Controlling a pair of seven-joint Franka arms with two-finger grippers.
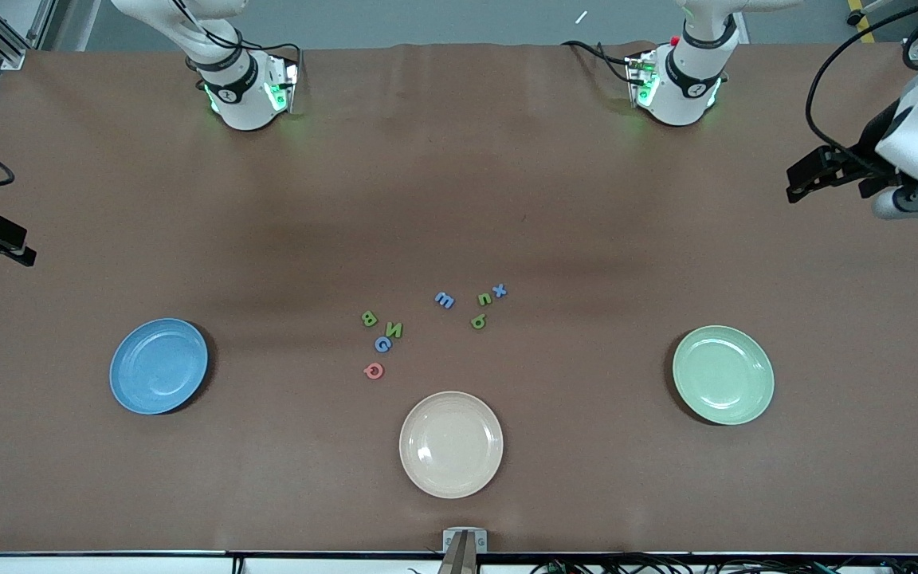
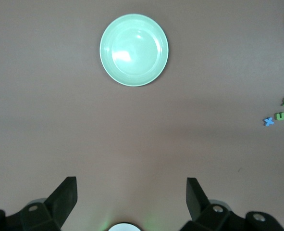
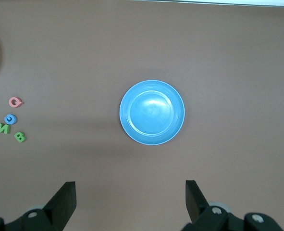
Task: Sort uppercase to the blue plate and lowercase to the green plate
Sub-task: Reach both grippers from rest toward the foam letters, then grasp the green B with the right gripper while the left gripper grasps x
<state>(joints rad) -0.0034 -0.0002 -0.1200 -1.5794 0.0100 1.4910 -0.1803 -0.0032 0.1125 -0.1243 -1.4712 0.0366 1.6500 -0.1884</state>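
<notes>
Standing at the bench (image 1: 459, 183), I find nothing sorted yet: all eight foam letters lie in the middle, none on a plate. The uppercase letters (image 1: 381, 343) form one cluster, green B (image 1: 369, 319), green N (image 1: 394, 329), blue G (image 1: 382, 344) and pink-red Q (image 1: 374, 370), toward the right arm's end; the lowercase letters (image 1: 475, 303), blue m (image 1: 444, 300), green n (image 1: 484, 299), blue x (image 1: 499, 290) and a green b- or q-shaped piece (image 1: 478, 321), lie just beside them toward the left arm's end. The blue plate (image 1: 159, 366) sits at the right arm's end, the green plate (image 1: 723, 375) at the left arm's, so each cluster lies between its own plate and the other cluster. The right hand (image 3: 130, 199) hangs spread and empty high near the bench's edge, its camera looking down on the blue plate; the left hand (image 2: 132, 196), likewise spread and empty, looks down on the green plate. Judging by position, the right arm is nearer the capitals, the left nearer the small letters, and both must travel inward to the middle. A cream plate (image 1: 451, 444) lies nearer the front camera than the letters and is not the target. The letters lie flat and close together, N and G nearly touching, n and x likewise, so I judge a clean single pick the main risk. No obstacle stands on either path.
</notes>
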